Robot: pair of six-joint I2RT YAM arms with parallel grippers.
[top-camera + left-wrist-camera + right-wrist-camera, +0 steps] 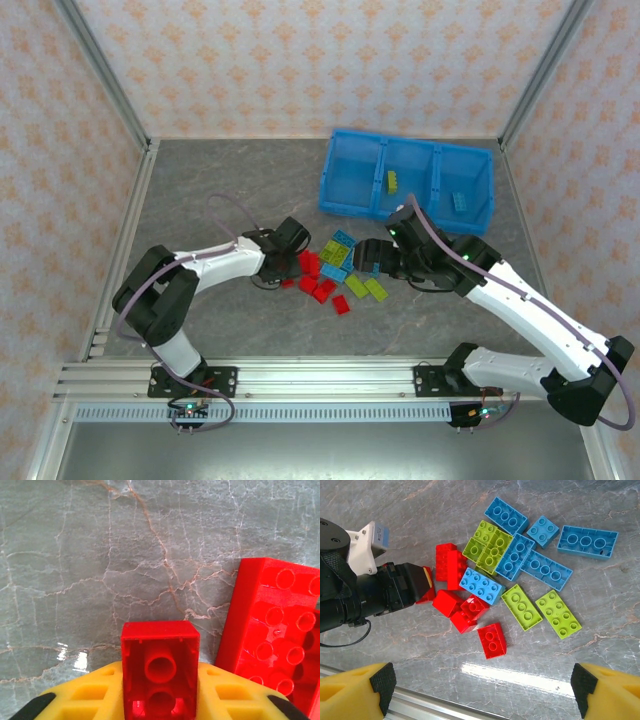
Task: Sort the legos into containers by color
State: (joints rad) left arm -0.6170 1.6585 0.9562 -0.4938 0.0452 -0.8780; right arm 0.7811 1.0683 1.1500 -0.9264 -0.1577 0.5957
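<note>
My left gripper is shut on a small red lego, its hollow underside facing the camera, low over the table. A larger red lego lies just to its right. The same left gripper sits at the left edge of the loose pile, and its black body also appears in the right wrist view. My right gripper hangs open above the pile of red, lime green and light blue legos. The blue tray holds a green lego in its middle compartment and a blue lego in its right one.
An aluminium rail runs along the table's near edge. Patterned walls with metal posts enclose the grey marble table. The right arm's white link stretches from the near right toward the pile.
</note>
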